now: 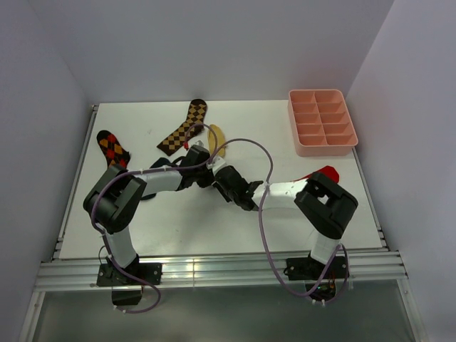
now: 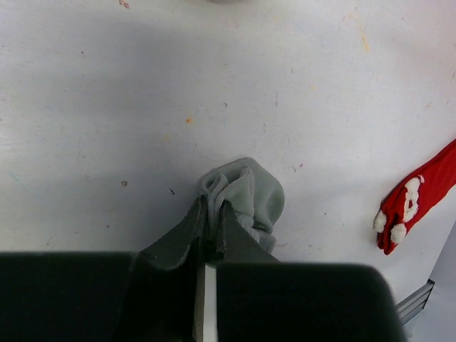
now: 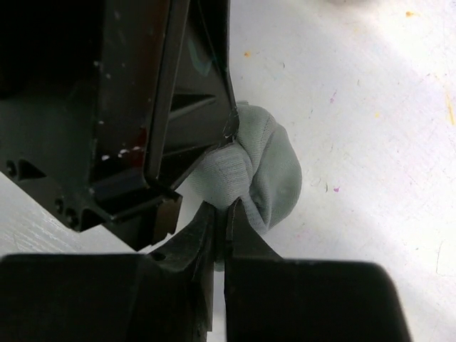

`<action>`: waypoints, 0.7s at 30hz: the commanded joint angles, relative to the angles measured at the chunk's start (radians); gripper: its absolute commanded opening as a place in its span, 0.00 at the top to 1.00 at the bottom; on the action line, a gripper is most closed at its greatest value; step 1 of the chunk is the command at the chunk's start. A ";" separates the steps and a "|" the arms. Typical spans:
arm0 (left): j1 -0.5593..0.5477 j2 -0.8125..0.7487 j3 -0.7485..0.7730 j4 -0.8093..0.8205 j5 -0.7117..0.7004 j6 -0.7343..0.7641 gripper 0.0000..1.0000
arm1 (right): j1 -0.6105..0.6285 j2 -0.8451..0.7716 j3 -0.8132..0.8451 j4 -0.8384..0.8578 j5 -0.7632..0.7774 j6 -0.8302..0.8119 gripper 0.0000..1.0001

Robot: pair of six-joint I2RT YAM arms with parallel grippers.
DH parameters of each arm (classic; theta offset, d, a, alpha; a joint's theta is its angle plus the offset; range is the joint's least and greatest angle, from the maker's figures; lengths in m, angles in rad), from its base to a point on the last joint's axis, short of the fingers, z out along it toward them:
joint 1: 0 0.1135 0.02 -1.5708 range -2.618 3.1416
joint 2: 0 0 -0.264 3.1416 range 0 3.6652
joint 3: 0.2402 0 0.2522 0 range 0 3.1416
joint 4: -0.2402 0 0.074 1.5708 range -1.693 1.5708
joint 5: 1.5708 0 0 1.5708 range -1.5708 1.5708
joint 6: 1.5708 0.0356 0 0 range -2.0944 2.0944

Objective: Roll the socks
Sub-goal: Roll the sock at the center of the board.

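Observation:
A small grey sock [image 2: 251, 194] lies bunched into a ball on the white table, and both grippers pinch it. My left gripper [image 2: 212, 208] is shut on a fold at the sock's edge. From the other side my right gripper [image 3: 226, 208] is shut on another fold of the grey sock [image 3: 269, 165], and the left gripper's black body [image 3: 142, 107] fills the upper left of that view. From above, the two grippers [image 1: 208, 174] [image 1: 224, 179] meet mid-table and hide the grey sock. A mustard yellow sock [image 1: 217, 140] lies just behind them.
A brown checkered sock [image 1: 184, 128] and a red-and-black argyle sock [image 1: 112, 148] lie at the back left. A red sock with white trim [image 2: 413, 203] lies to the right, by the right arm's elbow. A pink compartment tray [image 1: 322, 147] stands at the back right.

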State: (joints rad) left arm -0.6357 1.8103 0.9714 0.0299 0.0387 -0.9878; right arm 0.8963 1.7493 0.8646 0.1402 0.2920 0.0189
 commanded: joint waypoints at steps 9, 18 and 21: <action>-0.001 -0.104 -0.049 -0.002 -0.033 0.003 0.40 | -0.171 -0.001 0.066 -0.175 -0.482 0.114 1.00; 0.028 -0.178 -0.131 0.067 -0.034 -0.026 0.37 | -0.322 0.120 0.171 -0.260 -0.879 0.197 1.00; 0.028 -0.177 -0.146 0.108 -0.022 -0.014 0.37 | -0.370 0.163 0.182 -0.240 -0.997 0.239 1.00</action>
State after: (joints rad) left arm -0.6083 1.6665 0.8413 0.0635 0.0063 -1.0080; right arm 0.5625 1.8576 1.0321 -0.0383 -0.5236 0.2024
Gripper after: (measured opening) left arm 0.631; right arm 0.060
